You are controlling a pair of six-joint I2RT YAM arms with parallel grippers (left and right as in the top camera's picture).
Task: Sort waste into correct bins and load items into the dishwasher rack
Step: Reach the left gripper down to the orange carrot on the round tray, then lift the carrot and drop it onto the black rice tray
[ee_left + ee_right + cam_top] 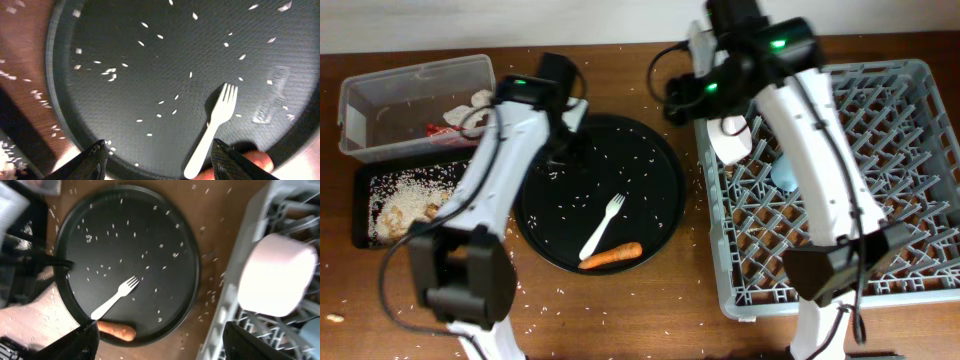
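Left gripper (159, 151) hovers low over the far-left part of the round black tray (660, 165), fingers partly open with nothing between them. It reads as lined up for a pickup from the tray, though you cannot tell yet which item. Right gripper (160, 329) hangs at the rack's near-tray corner, spread and also empty. The white bowl (277, 275) sits propped among the pegs just below it, and the light-blue cup (785, 172) is a little further in. The white fork (603, 228) lies flat near the tray's middle. Its long axis runs diagonally, tines toward the dishwasher rack (920, 150) and the far side, handle end toward the near rim. The orange carrot (611, 256) lies close to that handle end, along the near rim. Its axis is nearly crosswise to the table depth, rack-side end tilted slightly away. Which end is the thin one is unclear. Loose rice grains speckle the tray. Wrapper scraps sit in the clear tub (360, 100) and rice in the shallow black tray (362, 205). Your fork grasp likely wants jaws set across the handle.
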